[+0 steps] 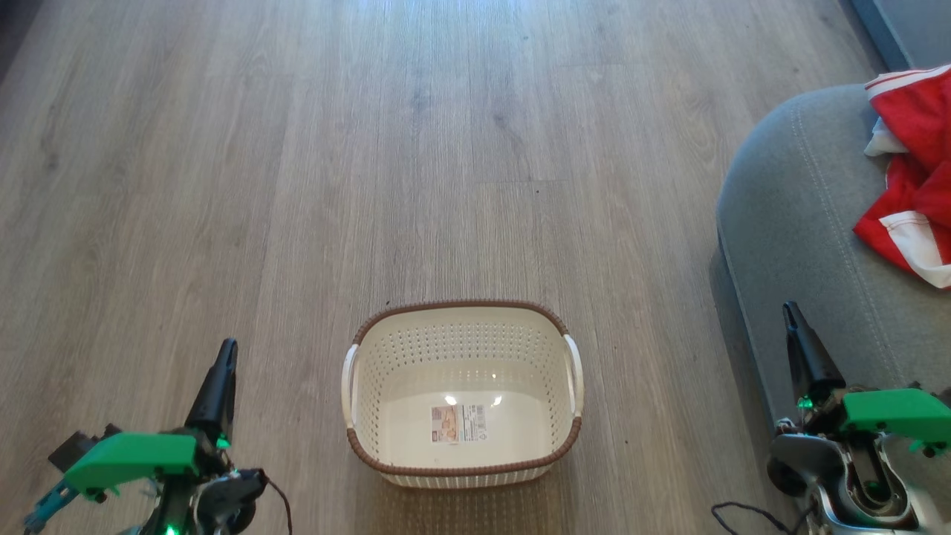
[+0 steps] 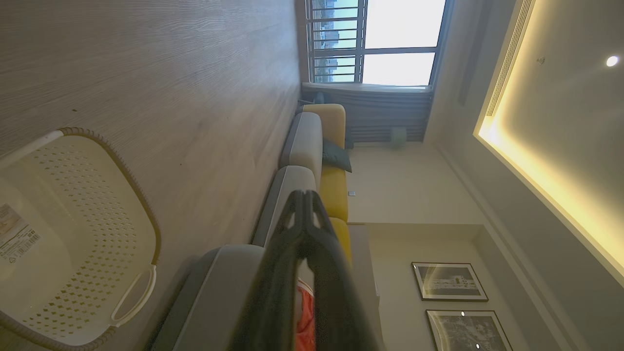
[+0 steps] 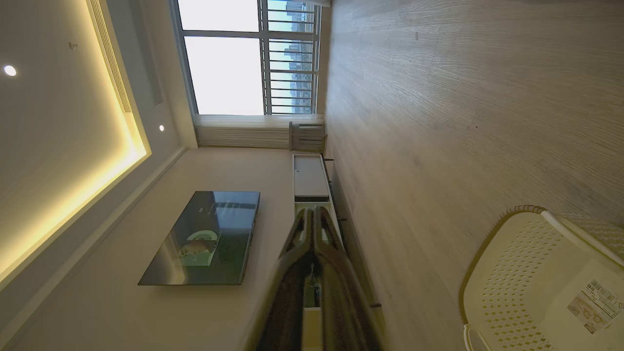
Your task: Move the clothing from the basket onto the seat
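The clothing (image 1: pixel 917 171) is seen as bright red, thin fabric with white panels and white stripe trim, crumpled into loose folds. It is laid on the seat (image 1: pixel 795 223), ahead of the right gripper (image 1: pixel 789 308) and off to its right, well apart from the fingertips. The seat is shaped as a large grey cushion with a rounded corner. Its woven upholstery is crossed by pale stitched seams, and in the head view the right gripper is seen against its near edge.

The basket (image 1: pixel 461 306) is set on the floor (image 1: pixel 371 148) between the two grippers, to the right of the left gripper (image 1: pixel 228 348) and to the left of the right one, apart from both. It is moulded in cream plastic as a small rounded rectangle. Its walls are pierced with rows of small holes, its rim is finished with a brown woven-look band, and a white loop handle is fitted at each short side. A printed label (image 1: pixel 458 423) is stuck to its smooth, glossy bottom, where ceiling lights are reflected.

The floor is laid in pale grey-brown planks with a wood grain.

On each gripper the two long dark fingers are pressed together into a narrow point, and nothing is held between them.
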